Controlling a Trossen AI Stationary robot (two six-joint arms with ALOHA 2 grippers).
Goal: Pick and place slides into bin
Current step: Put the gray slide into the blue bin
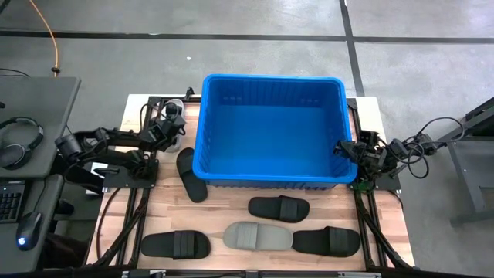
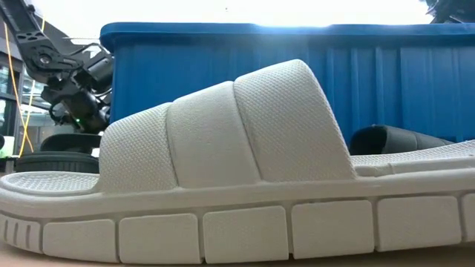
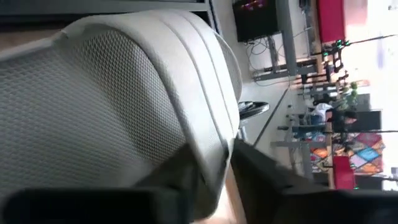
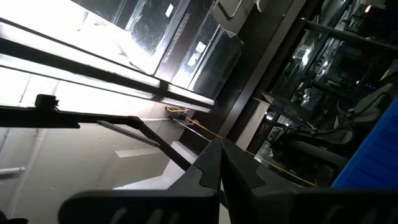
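- Now, counted in the high view: one blue bin (image 1: 272, 131) at the back middle of the tabletop (image 1: 224, 212), nothing visible inside.
- Five slides lying on the tabletop in front of or beside the bin: four black, one grey.
- Black slide (image 1: 190, 174) just off the bin's front left corner; another black slide (image 1: 279, 208) in front of the bin.
- Front row: black slide (image 1: 176, 245), grey slide (image 1: 257, 236), black slide (image 1: 326, 241), the last two touching.
- One more pale slide (image 3: 118, 106) seen close in the left wrist view.
- Left gripper (image 3: 214, 177) at the bin's left wall: fingers (image 3: 180, 180) pinching the pale slide's strap edge between them.
- Right gripper (image 1: 345, 150) at the bin's right rim, fingers pressed together, holding nothing.
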